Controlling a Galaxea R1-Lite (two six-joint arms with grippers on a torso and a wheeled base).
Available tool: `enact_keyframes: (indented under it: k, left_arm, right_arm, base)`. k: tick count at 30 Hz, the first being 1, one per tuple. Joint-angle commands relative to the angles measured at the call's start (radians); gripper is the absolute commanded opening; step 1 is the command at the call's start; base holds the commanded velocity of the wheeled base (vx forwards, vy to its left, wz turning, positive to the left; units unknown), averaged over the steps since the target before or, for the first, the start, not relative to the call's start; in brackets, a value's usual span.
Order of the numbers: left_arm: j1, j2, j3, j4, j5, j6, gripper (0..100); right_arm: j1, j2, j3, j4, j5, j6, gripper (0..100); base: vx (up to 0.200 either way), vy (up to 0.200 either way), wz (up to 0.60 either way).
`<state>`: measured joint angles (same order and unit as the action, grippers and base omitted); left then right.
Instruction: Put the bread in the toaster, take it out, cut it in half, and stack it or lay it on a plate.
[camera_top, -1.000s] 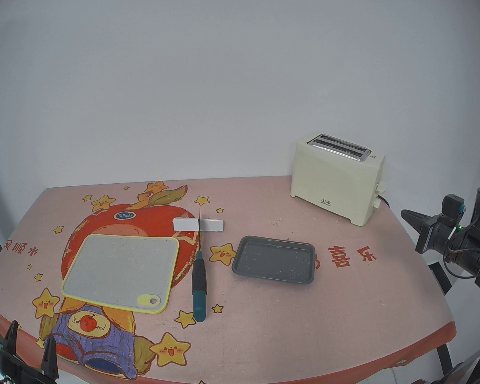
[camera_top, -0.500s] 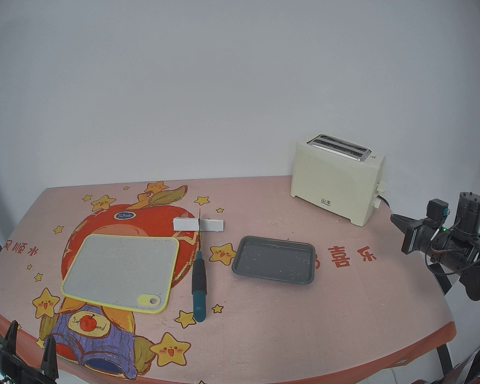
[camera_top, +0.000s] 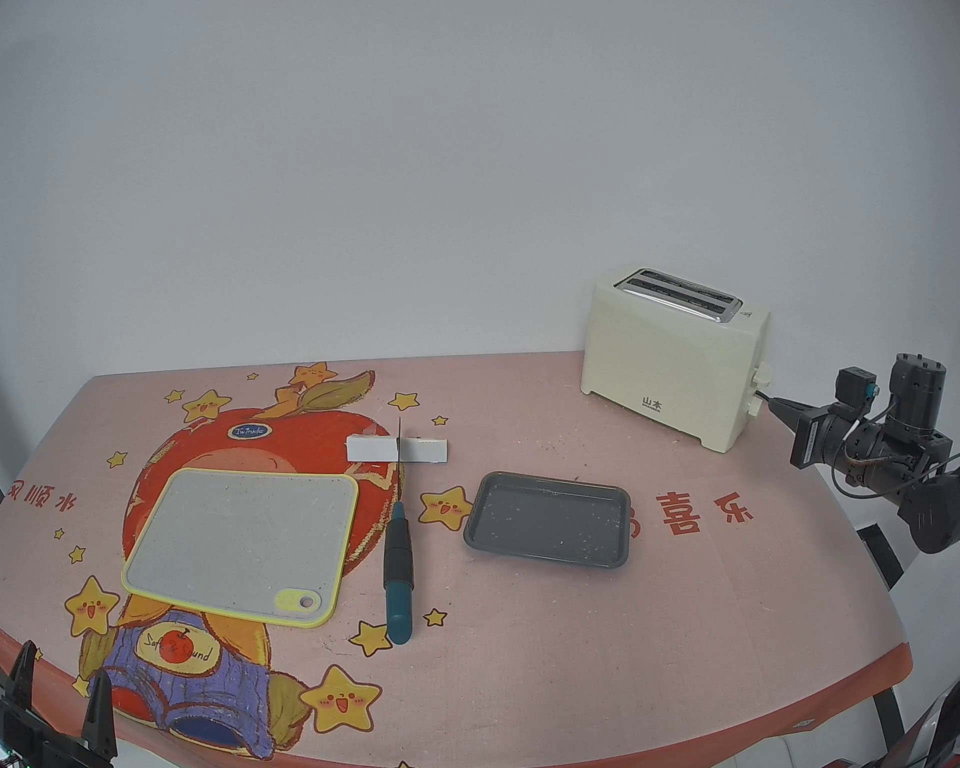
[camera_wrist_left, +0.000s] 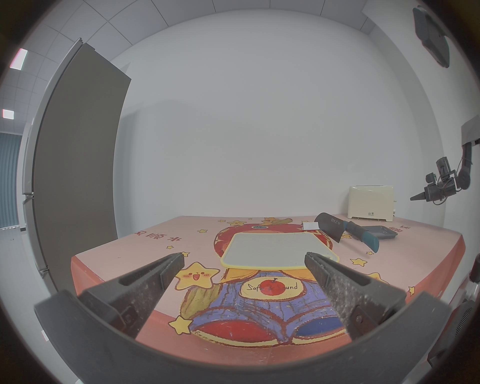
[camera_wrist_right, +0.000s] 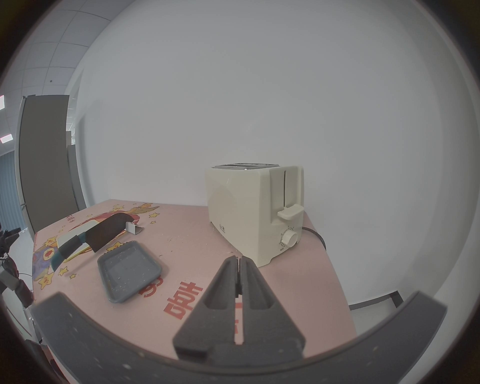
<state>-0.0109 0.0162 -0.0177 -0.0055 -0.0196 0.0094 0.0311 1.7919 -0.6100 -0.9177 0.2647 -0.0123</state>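
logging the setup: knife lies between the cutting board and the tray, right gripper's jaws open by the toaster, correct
No: the right gripper has its jaws shut, as the right wrist view shows. The knife does lie between cutting board and tray, gripper by the toaster.

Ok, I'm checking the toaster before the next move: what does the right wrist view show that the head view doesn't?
Right wrist view: the toaster end-on, with its dial, and the shut right gripper aimed at it. Head view: the top slots from above and the whole cutting board. Both: toaster, tray, knife.
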Motion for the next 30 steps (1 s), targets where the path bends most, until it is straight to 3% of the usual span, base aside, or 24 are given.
enact_keyframes:
  k: [1,3,18,30]
  left_arm:
    - [0.0,-0.016,0.018,-0.001,0.0,0.0,100]
    - [0.0,-0.016,0.018,-0.001,0.0,0.0,100]
    - [0.0,-0.016,0.018,-0.001,0.0,0.0,100]
    - [0.0,-0.016,0.018,-0.001,0.0,0.0,100]
  right_arm:
    - [-0.008,0.093,-0.036,-0.013,0.002,-0.021,0]
    - [-0.007,0.106,-0.031,-0.012,-0.01,-0.04,0]
    - [-0.005,0.113,-0.047,-0.01,-0.099,-0.043,0]
    - [-0.01,0.15,-0.066,-0.013,-0.099,-0.041,0]
  base:
    - [0.0,0.0,0.0]
    - [0.0,0.0,0.0]
    - [0.0,0.0,0.0]
    - [0.0,0.0,0.0]
